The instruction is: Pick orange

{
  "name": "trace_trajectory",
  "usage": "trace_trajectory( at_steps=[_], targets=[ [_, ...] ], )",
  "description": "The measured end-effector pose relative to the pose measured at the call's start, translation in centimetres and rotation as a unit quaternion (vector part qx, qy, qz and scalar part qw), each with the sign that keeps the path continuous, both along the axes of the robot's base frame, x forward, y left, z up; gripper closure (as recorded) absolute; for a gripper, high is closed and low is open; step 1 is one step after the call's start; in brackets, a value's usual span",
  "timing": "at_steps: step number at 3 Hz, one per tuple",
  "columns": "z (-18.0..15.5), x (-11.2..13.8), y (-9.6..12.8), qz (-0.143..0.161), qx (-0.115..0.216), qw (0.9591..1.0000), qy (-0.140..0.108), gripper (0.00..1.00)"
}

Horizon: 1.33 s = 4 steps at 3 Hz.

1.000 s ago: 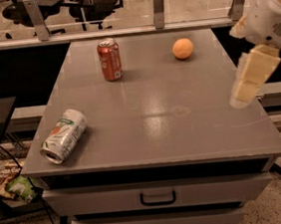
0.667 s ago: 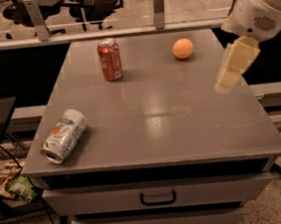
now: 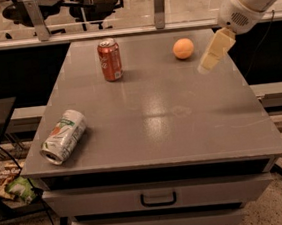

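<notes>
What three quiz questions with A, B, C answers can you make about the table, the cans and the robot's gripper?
1. Where is the gripper? A) right of the orange, not touching it B) around the orange C) under the table
2. How many cans are on the table? A) one B) two C) four
3. How is the green-and-white can placed? A) upright B) lying on its side C) on the floor

1 A: it hangs above the table's right side, with a gap to the fruit.
2 B: the red can stands, the other lies.
3 B: its round end faces front-left.
</notes>
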<state>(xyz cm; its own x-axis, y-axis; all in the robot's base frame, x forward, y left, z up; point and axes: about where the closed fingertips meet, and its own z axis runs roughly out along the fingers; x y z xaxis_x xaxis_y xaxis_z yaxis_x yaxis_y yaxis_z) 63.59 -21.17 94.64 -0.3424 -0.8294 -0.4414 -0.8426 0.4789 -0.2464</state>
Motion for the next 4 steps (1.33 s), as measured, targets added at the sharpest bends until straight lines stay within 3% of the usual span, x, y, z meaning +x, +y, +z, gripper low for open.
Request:
trace_trajectory(
  at_steps=[2,4],
  targets=[
    [-2.7,6.5,-1.5,-0.05,0.039,0.998,-0.006,0.0],
    [-5.2,12.9,-2.0,-0.11,0.07,0.9914,-0.011,0.0]
  ],
)
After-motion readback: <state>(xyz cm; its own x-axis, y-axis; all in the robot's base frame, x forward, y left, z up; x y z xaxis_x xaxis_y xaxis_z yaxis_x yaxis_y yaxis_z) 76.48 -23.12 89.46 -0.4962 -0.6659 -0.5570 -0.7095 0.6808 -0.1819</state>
